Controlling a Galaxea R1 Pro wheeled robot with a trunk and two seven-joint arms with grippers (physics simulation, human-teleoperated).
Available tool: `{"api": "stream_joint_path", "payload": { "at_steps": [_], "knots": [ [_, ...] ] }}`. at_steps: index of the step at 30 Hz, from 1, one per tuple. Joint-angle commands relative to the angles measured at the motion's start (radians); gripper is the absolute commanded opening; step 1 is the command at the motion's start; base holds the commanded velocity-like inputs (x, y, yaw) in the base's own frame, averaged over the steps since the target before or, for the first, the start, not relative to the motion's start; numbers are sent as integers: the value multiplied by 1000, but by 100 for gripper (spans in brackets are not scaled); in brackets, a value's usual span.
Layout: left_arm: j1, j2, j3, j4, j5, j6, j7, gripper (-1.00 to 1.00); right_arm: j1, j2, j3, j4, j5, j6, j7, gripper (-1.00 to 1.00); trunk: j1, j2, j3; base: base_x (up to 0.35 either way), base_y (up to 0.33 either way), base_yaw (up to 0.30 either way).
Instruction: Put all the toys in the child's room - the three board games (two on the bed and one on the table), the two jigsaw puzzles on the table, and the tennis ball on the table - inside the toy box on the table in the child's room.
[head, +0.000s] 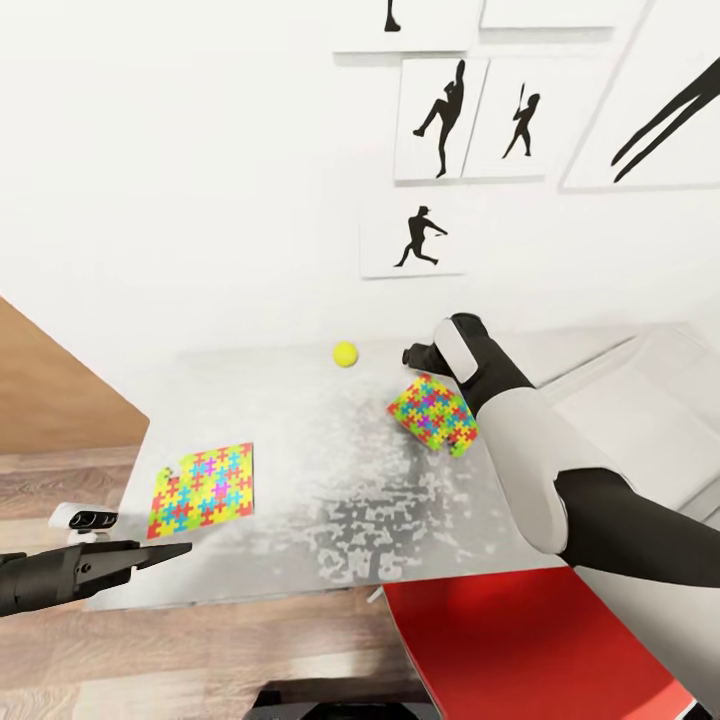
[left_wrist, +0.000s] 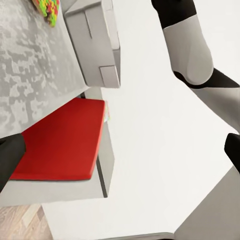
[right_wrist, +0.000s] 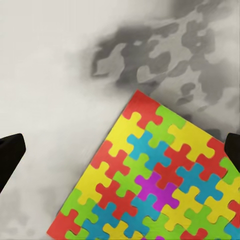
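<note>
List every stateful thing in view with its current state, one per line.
Left gripper: jaws open, holding nothing, at the table's near left edge.
Right gripper: jaws open, empty, above the right puzzle.
Left jigsaw puzzle: flat on the table.
Right jigsaw puzzle: on the table, ungrasped.
Tennis ball: resting on the table, untouched.

Layout on the table (head: 330, 500)

One puzzle (head: 202, 490) lies flat near the table's front left corner. The second puzzle (head: 434, 414) lies right of the middle, toward the back edge. The ball (head: 345, 353) sits behind it, near the back edge by the wall. The bin (head: 640, 420) stands at the table's right end.
</note>
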Motion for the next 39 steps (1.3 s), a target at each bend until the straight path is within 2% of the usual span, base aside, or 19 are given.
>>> {"api": "stream_joint_path", "payload": {
  "at_steps": [1, 11, 26, 39],
  "knots": [
    [0, 0, 0, 0, 0, 11, -3, 100, -1, 0, -1, -1, -9, 2, -9, 100, 0, -2, -3, 0, 0, 0],
    [0, 0, 0, 0, -1, 10, -3, 100, -5, 0, 6, -1, -8, 1, -10, 100, 0, -2, -19, 0, 0, 0],
    [0, -1, -2, 0, -3, 9, -3, 100, -64, 0, 13, 0, -8, 5, -10, 100, 0, -2, -43, 0, 0, 0],
    [0, -1, -6, 0, -3, 9, -3, 100, -72, 0, 15, 6, -8, 5, -10, 100, 0, -2, -64, 0, 0, 0]
  ]
}}
